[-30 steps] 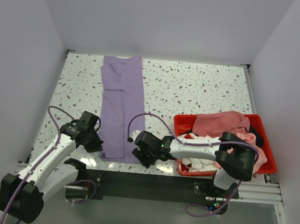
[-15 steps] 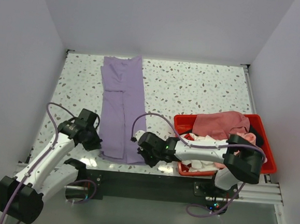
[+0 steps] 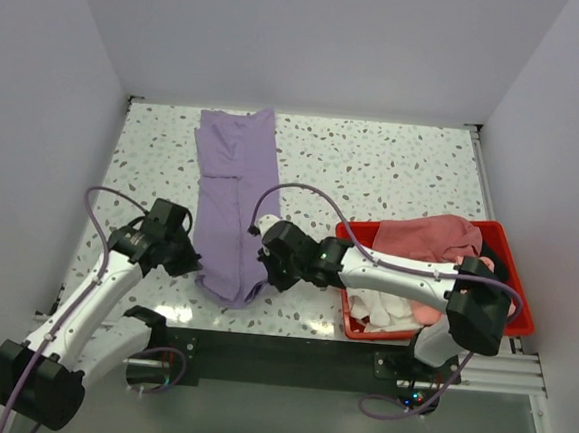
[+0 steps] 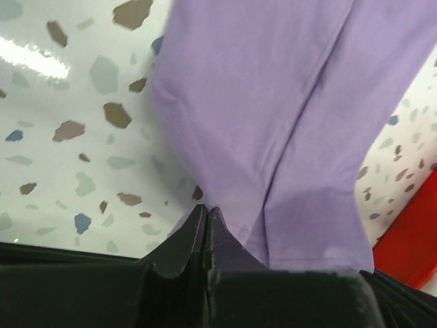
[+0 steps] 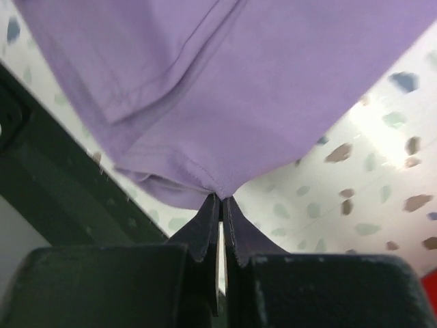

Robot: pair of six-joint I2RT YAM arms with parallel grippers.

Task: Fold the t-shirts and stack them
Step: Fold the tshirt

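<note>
A purple t-shirt (image 3: 233, 197) lies folded into a long strip on the speckled table, running from the back toward the front. My left gripper (image 3: 193, 265) is shut on its near left corner, seen in the left wrist view (image 4: 207, 208). My right gripper (image 3: 263, 273) is shut on its near right corner, seen in the right wrist view (image 5: 220, 197). Both corners are lifted off the table, and the near hem sags between them. The shirt also fills the left wrist view (image 4: 287, 116) and the right wrist view (image 5: 259, 82).
A red bin (image 3: 518, 295) at the front right holds pink (image 3: 428, 237) and white (image 3: 383, 306) garments. The black front rail (image 3: 289, 349) runs along the near table edge. White walls enclose the table on three sides.
Both grippers have lifted the shirt's near corners and carried them away from the front edge toward the back. The near hem now hangs between the grippers.
</note>
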